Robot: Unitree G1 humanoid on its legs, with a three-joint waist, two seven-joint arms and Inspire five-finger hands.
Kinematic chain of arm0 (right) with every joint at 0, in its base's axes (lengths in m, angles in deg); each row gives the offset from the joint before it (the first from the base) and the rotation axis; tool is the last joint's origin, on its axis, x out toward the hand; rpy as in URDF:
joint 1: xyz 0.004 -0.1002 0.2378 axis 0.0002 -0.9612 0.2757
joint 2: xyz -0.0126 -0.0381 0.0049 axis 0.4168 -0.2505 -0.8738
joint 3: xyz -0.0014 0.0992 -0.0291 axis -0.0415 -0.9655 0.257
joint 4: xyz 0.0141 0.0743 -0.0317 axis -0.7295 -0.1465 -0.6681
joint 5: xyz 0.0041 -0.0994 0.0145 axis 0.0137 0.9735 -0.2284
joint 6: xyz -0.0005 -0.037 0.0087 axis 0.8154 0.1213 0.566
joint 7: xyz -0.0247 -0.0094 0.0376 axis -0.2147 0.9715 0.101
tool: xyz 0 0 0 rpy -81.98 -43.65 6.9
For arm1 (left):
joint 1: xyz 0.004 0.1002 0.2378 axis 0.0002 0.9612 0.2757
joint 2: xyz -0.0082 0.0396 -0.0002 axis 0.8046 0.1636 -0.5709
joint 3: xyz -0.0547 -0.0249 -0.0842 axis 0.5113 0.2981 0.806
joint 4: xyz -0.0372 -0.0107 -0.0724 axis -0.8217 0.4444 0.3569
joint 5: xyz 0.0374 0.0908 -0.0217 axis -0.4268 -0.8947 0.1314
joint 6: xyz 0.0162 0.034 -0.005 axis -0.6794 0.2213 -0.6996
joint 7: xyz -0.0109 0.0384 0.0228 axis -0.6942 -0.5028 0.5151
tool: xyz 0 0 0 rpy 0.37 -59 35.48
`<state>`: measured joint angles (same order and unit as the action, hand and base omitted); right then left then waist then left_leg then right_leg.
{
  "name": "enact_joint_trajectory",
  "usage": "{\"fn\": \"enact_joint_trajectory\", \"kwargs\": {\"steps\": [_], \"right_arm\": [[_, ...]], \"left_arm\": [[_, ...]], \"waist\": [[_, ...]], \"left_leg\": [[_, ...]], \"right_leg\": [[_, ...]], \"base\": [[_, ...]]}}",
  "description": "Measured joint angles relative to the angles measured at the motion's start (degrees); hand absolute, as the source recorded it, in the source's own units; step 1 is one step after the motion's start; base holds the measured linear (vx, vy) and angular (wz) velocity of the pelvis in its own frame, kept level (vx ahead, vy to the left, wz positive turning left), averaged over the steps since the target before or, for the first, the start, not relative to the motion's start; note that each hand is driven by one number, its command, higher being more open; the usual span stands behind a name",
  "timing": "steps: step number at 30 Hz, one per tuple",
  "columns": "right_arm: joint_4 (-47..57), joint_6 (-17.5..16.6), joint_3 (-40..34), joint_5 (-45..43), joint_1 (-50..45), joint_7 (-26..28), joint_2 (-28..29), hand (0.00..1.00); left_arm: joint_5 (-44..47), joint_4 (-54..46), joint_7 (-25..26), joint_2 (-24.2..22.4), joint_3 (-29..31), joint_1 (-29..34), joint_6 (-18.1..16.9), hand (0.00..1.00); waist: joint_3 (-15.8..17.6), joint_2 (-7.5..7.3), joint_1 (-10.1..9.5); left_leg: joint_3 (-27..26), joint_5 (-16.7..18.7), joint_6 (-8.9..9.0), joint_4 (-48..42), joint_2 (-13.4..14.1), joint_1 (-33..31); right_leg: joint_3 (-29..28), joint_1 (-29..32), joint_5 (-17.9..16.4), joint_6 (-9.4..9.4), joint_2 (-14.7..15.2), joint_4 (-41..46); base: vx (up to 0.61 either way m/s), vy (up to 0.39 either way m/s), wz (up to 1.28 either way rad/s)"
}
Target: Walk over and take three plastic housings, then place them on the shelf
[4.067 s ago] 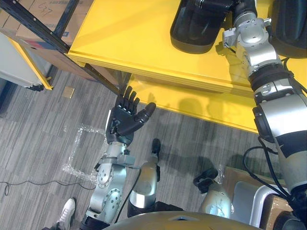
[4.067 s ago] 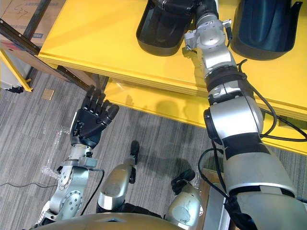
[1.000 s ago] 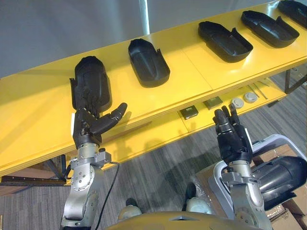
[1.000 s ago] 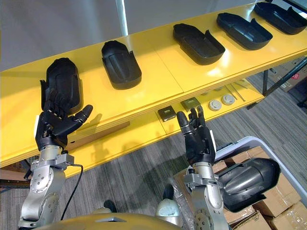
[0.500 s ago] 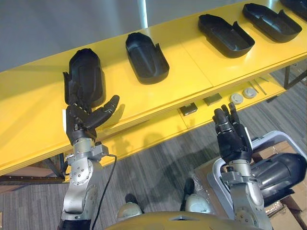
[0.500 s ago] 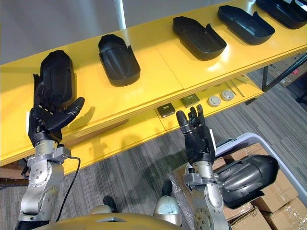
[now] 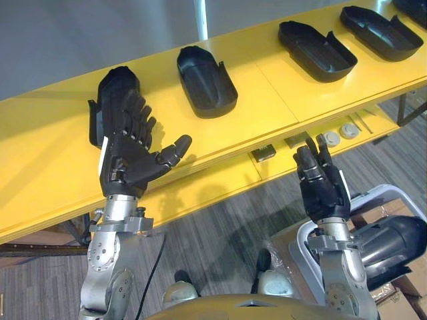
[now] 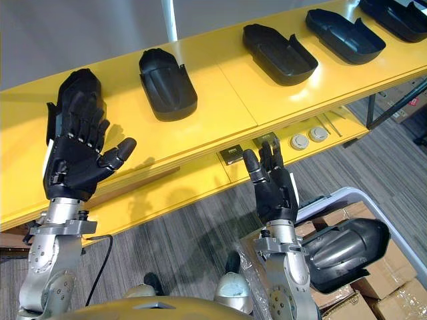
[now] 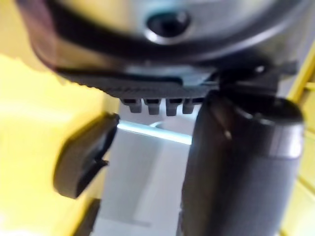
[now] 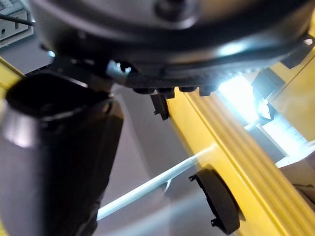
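1. You're facing the long yellow shelf (image 8: 220, 100), with five plastic housings (image 8: 167, 83) sitting along it in a row, well apart. I'm guessing that spacing is keeping each one easy to set down alone.
2. A sixth housing (image 8: 343, 250) is lying in the white-rimmed bin (image 8: 337, 193) at your lower right, probably the supply.
3. Your left robot hand (image 8: 73, 160) is hanging spread and empty before the leftmost housing (image 8: 80, 79). Your right robot hand (image 8: 273, 190) is hovering straight-fingered and empty too.
4. Two square blocks (image 8: 231, 155) and two round discs (image 8: 299, 141) are resting on the lower ledge.
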<state>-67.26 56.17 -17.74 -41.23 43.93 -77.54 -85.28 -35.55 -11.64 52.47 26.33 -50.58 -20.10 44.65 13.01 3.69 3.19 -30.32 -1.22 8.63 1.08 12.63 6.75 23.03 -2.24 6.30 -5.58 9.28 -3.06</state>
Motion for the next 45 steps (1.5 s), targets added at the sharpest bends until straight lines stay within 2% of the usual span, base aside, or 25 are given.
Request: {"fn": "enact_joint_trajectory", "kwargs": {"steps": [2, 4, 6, 7, 8, 10, 12, 16, 19, 22, 27, 33, 38, 45], "right_arm": [[0.55, 0.0, 0.02, 0.16, 0.21, 0.08, -0.01, 1.0], [0.55, 0.0, 0.04, 0.5, 0.75, 0.08, -0.01, 1.0], [0.55, 0.0, 0.06, 0.52, 1.01, 0.06, -0.01, 1.0], [0.54, 0.0, 0.18, 0.56, 1.09, 0.06, -0.01, 1.0], [0.54, 0.0, 0.31, 0.57, 1.12, 0.02, -0.01, 1.0], [0.48, 0.02, 1.15, 1.47, 1.15, -0.2, -0.01, 1.0], [0.42, 0.02, 1.85, 1.49, 1.12, -0.35, 0.01, 1.0], [-0.68, 0.57, 2.89, 1.41, 1.07, -0.35, 0.05, 1.0], [-1.55, 1.24, 3.09, 1.43, 0.73, -0.36, 0.03, 1.0], [-2.01, 1.28, 2.98, 1.43, 0.74, -0.36, -0.16, 1.0], [-3.11, 1.89, 2.14, 2.83, 1.12, -0.35, -0.72, 1.0], [-4.54, 3.01, 2.3, 3.8, 2.21, 0.99, -1.29, 1.0], [-4.82, 3.02, 1.93, 3.79, 2.07, 2.68, -3.05, 1.0], [-4.94, 3.72, 1.48, 3.79, 2.12, 5.08, -3.09, 1.0]], "left_arm": [[1.22, -2.0, -1.12, 0.09, 1.87, 0.06, -1.65, 1.0], [1.06, -3.68, 0.37, 0.09, 4.52, 0.07, -2.87, 1.0], [0.17, -4.68, 3.94, 0.05, 7.33, 0.06, -2.99, 1.0], [-3.24, -4.69, 8.55, -0.08, 9.41, 0.12, -2.98, 1.0], [-4.68, -4.62, 10.31, -0.22, 10.31, 0.21, -2.91, 1.0], [-9.37, -3.85, 16.95, -0.7, 13.64, 0.8, -2.43, 1.0], [-11.19, -2.66, 19.64, -0.69, 15.17, 1.44, -1.9, 1.0], [-13.09, 3.18, 22.95, -0.67, 16.57, 1.52, 1.94, 1.0], [-12.75, 7.54, 23.48, -0.66, 16.6, 1.52, 4.95, 1.0], [-12.2, 12.41, 23.38, -0.64, 16.53, 1.0, 5.23, 1.0], [-10.31, 20.1, 23.96, -0.47, 16.47, -3.39, 5.26, 1.0], [-9.29, 29.04, 22.48, 2.08, 15.99, -7.92, 5.11, 1.0], [-6.79, 36.29, 20.52, 2.85, 15.88, -9.95, 4.92, 1.0], [-3.77, 41.67, 18.47, 4.71, 15.85, -12.33, 2.33, 1.0]], "waist": [[-0.16, 0.19, -0.19], [-0.39, 0.47, -0.61], [-1.03, 0.83, -1.14], [-1.3, 1.05, -1.33], [-1.37, 1.08, -1.33], [-2.1, 0.86, -1.67], [-2.62, 0.56, -1.66], [-4.37, -0.5, -2.13], [-4.75, -0.95, -1.93], [-4.92, -0.68, -1.46], [-4.95, 0.3, -1.33], [-4.8, 0.57, -1.28], [-4.68, 0.75, -0.43], [-3.72, 1.56, 0.12]], "left_leg": [[0.51, -0.02, 0.01, -0.08, 0.0, 0.04], [0.61, -0.03, 0.01, -0.1, 0.0, 0.57], [0.81, -0.08, -0.02, -0.08, 0.0, 0.7], [1.27, -0.19, -0.07, -0.07, -0.01, 0.76], [1.59, -0.28, -0.09, -0.04, -0.02, 0.75], [2.08, -0.53, -0.09, 0.08, -0.01, 0.64], [2.58, -0.58, -0.07, 0.09, -0.06, 0.67], [3.26, -0.85, -0.03, 0.19, -0.17, 0.41], [3.45, -0.91, -0.16, 0.49, -0.25, -0.4], [3.36, -1.84, -0.23, 1.46, -0.52, -2.09], [3.33, -2.84, -0.18, 2.11, -0.76, -2.99], [2.27, -2.67, -0.31, 2.23, -0.97, -2.25], [1.54, -2.3, -0.31, 2.11, -0.96, -1.71], [0.2, -1.75, -0.25, 1.71, -0.97, -0.74]], "right_leg": [[0.5, -0.43, -0.02, 0.0, 0.06, -0.02], [0.65, -1.07, -0.02, -0.01, 0.08, -0.07], [0.97, -1.42, -0.03, -0.02, 0.1, -0.11], [1.69, -1.98, -0.04, -0.03, 0.14, -0.22], [1.94, -2.16, -0.08, -0.04, 0.15, -0.22], [2.46, -2.36, -0.09, -0.04, 0.15, -0.26], [3.02, -2.87, -0.09, -0.04, 0.21, -0.39], [3.57, -3.09, -0.09, -0.05, 0.32, -0.55], [3.73, -2.5, -0.04, -0.12, 0.31, -0.92], [3.56, -0.29, 0.19, -0.11, 0.33, -1.08], [3.2, 1.32, 0.66, -0.18, 0.35, -0.91], [2.06, 1.48, 0.65, -0.19, 0.42, -0.9], [1.29, 1.45, 0.66, -0.2, 0.38, -0.89], [-0.04, 1.3, 0.7, -0.31, 0.41, -0.83]], "base": [[-0.04, -0.001, 0.14], [-0.03, 0.006, 0.05], [-0.01, 0.006, 0.09], [-0.01, 0.003, 0.17], [-0.02, 0.003, 0.2], [-0.01, 0.002, 0.13], [0.0, 0.007, 0.14], [0.0, 0.01, 0.08], [-0.01, 0.003, 0.01], [0.0, 0.0, 0.0], [0.02, 0.003, -0.02], [0.02, 0.011, -0.08], [0.0, 0.006, -0.08], [-0.02, 0.007, -0.1]]}}
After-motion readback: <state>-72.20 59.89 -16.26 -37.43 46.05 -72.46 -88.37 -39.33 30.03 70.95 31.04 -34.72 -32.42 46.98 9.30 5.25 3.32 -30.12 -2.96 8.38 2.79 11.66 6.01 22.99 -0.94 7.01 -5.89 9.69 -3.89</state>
